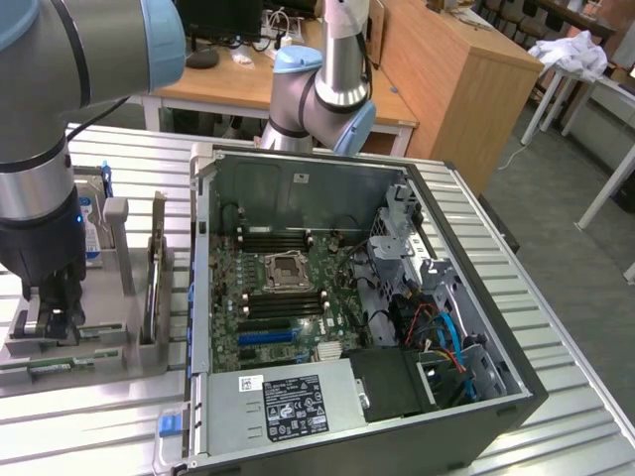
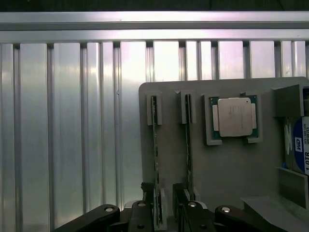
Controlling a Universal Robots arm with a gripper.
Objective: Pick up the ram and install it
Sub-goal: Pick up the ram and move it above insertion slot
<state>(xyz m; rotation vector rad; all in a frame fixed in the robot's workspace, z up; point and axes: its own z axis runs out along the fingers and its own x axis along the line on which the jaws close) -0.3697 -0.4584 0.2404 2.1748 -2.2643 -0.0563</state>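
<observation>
My end effector (image 2: 161, 215) was open, jaws straddling the ram (image 2: 155, 145), which stood on edge in a gray holder (image 2: 227, 169) on the tabletop (image 2: 72, 121). Probably light, stiff, fragile; best pinched gently by its flat faces, mid-length.

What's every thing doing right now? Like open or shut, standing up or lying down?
Ram sticks, two, standing on edge in tray slots, not lifted.
Tool, open, low at the tray.
Chip, lying flat in its tray pocket.
Case, on its side, cover off.
</observation>
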